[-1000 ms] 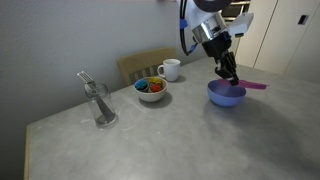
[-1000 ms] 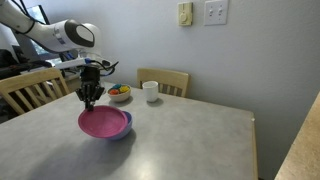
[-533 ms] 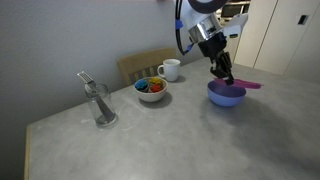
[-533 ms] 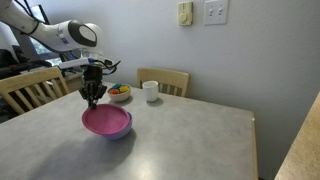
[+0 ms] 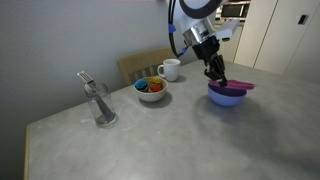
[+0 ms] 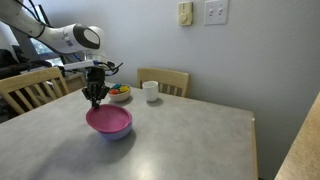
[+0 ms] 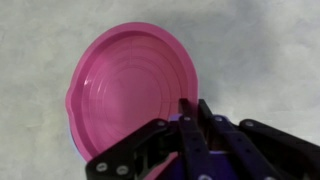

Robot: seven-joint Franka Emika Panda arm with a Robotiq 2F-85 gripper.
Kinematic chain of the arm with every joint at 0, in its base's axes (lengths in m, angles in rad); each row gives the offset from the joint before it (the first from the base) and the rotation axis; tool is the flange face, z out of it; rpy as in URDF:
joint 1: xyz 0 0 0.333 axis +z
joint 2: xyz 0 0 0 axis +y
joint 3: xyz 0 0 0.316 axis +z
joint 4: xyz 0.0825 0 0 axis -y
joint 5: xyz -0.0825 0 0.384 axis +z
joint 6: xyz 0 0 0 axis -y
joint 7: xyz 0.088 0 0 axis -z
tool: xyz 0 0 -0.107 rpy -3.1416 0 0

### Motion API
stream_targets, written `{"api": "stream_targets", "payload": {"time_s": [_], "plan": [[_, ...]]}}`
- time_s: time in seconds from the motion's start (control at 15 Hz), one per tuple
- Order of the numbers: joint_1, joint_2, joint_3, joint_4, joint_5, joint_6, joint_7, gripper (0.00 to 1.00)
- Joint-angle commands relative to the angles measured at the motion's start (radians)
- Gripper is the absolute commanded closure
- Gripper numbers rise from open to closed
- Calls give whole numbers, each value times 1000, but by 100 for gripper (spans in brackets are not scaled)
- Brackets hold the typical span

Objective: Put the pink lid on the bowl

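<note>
A grey table (image 5: 150,140) is seen in both exterior views. On it are set a blue bowl (image 5: 226,99), a small white bowl (image 5: 151,93) of colourful pieces, a white mug (image 5: 170,69) and a glass (image 5: 100,106) holding a utensil (image 5: 86,78).
</note>
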Motion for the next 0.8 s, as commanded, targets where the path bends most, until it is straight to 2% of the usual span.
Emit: {"api": "stream_targets", "payload": {"time_s": [0.0, 0.07, 0.6, 0.67, 0.73], "plan": [[-9, 59, 15, 68, 12, -18, -37, 94], [-8, 65, 16, 73, 14, -21, -38, 97], [-8, 80, 18, 88, 17, -13, -33, 97], [-9, 81, 18, 88, 18, -7, -33, 70], [-9, 82, 19, 88, 19, -7, -32, 64]]}}
